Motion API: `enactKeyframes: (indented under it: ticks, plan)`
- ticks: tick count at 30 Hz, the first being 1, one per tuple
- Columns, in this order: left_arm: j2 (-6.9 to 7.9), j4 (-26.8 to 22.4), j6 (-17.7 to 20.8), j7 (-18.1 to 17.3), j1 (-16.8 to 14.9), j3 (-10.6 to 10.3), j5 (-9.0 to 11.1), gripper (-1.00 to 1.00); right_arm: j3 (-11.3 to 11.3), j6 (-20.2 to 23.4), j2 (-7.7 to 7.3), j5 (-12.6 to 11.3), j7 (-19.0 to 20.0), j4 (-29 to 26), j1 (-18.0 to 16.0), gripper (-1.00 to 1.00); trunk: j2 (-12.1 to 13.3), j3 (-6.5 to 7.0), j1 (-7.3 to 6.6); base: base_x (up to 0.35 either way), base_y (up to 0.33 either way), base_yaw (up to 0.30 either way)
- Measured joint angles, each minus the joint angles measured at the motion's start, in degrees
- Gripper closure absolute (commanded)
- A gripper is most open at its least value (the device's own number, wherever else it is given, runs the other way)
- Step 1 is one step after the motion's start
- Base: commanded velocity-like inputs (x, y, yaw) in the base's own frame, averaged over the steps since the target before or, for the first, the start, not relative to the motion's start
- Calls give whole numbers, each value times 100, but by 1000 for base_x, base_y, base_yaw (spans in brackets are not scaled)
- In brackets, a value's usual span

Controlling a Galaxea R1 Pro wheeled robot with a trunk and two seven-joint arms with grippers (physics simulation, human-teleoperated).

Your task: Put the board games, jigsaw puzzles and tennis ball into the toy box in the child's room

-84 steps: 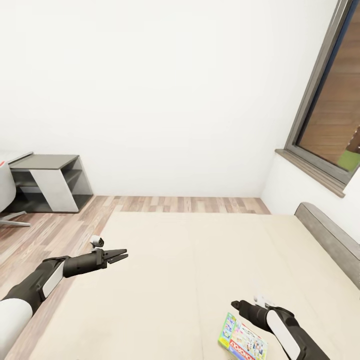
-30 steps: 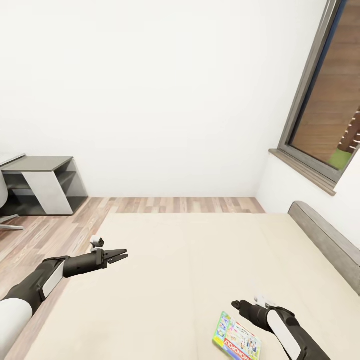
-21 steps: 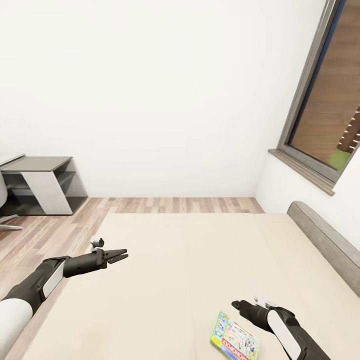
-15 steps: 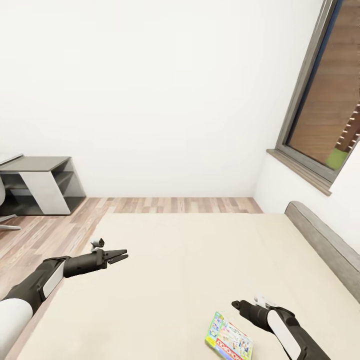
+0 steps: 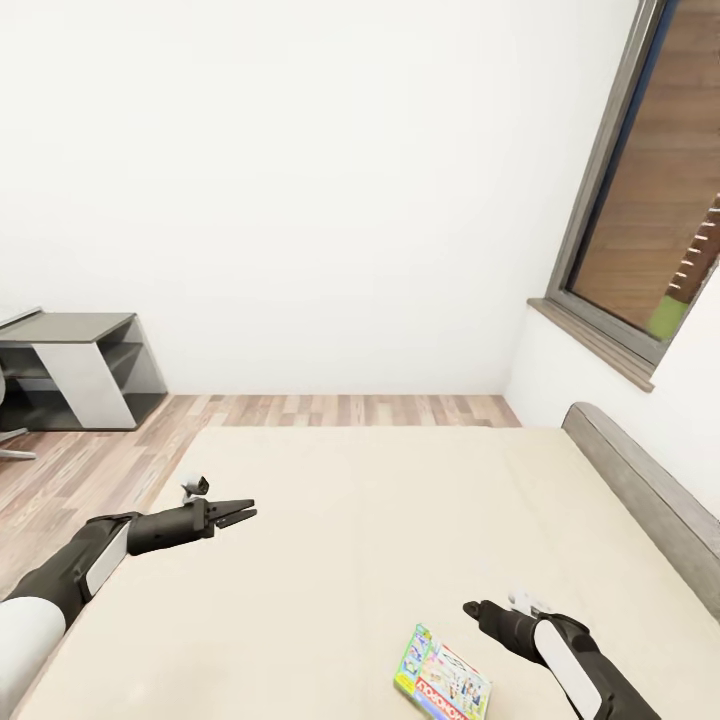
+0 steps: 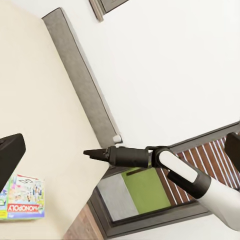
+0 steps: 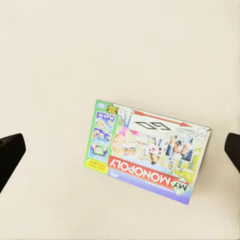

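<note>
One of the board games (image 5: 442,685), a flat box with a green border and big "Monopoly" lettering, lies flat on the beige mattress of the bed (image 5: 380,520), near its front. My right gripper (image 5: 472,607) hovers open just to the right of it and above it. In the right wrist view the box (image 7: 150,150) sits between the two spread fingers (image 7: 10,152), untouched. Over the bed's left part, my left gripper (image 5: 240,514) is held open and empty. The left wrist view takes in the same box (image 6: 22,197) and the right gripper (image 6: 87,152). The table and toy box are out of view.
A grey headboard (image 5: 640,490) runs along the bed's right side under a dark-framed window (image 5: 650,200). A low dark-grey cabinet unit (image 5: 80,385) stands on the wood-plank floor (image 5: 70,465) at the left. A white wall closes the back.
The whole picture has slid left, so the camera has moved; the game box now shows further left in the head view. Both arms keep the same pose.
</note>
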Motion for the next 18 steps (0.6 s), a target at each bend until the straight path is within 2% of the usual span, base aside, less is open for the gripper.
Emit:
enactKeyframes:
  ticks: [7,18]
  plan:
    - [0,0,0,0,0,0,-1,-100,0,-1,3,0,1,1,0,-100,-1,0,0,0,-78,0]
    - [0,-1,0,0,0,5,-1,-100,-5,10,-1,2,-2,1,0,-100,-1,0,0,0,-9,0]
